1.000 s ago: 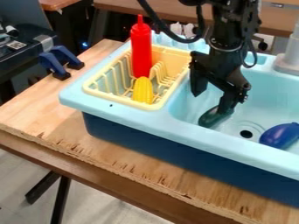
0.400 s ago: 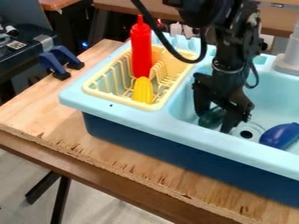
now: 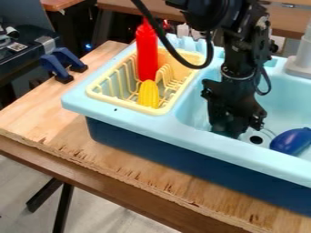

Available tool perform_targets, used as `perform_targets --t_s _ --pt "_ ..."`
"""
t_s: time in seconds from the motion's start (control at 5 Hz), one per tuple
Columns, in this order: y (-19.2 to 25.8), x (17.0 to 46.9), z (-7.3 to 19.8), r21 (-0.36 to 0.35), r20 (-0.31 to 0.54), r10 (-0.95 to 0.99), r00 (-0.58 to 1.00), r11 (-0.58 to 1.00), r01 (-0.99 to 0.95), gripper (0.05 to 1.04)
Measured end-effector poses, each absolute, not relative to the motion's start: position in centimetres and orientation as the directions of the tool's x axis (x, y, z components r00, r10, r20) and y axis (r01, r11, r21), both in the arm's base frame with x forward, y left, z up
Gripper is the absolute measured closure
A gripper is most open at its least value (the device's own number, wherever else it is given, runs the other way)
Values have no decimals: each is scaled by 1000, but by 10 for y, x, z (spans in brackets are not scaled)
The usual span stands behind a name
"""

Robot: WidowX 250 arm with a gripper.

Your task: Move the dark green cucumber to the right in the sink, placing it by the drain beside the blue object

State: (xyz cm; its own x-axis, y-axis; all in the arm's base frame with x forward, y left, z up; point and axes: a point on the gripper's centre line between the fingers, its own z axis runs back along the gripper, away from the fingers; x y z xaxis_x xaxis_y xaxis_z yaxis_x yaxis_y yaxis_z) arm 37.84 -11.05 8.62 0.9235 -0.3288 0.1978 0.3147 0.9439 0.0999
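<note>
The black gripper [image 3: 229, 128] hangs low in the light blue sink [image 3: 276, 102], near its front left corner. Its fingers are drawn together on a dark green object [image 3: 224, 130], which is mostly hidden by them. To the right, a purple-blue eggplant-shaped toy [image 3: 292, 140] lies in the basin, apart from the gripper. Left of the basin, a pale yellow dish rack [image 3: 97, 93] holds an upright red bottle [image 3: 147, 54] and a yellow corn cob [image 3: 148, 94].
The drain [image 3: 256, 139] lies between gripper and eggplant. A grey faucet base [image 3: 298, 67] stands at the right rear. The sink's front rim [image 3: 200, 136] runs close before the gripper, and a black cable loops from the arm near the red bottle.
The gripper has shifted right and lower into the basin. Its fingers stood apart around the dark green object about half a second ago and have now come together on it.
</note>
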Motion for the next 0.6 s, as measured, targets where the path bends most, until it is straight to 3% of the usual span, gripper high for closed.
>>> perform_targets --t_s 0.4,0.6 --pt "-117 375 89 109 199 -344 918 938 328 539" --pt "-126 376 111 137 268 -363 893 931 337 539"
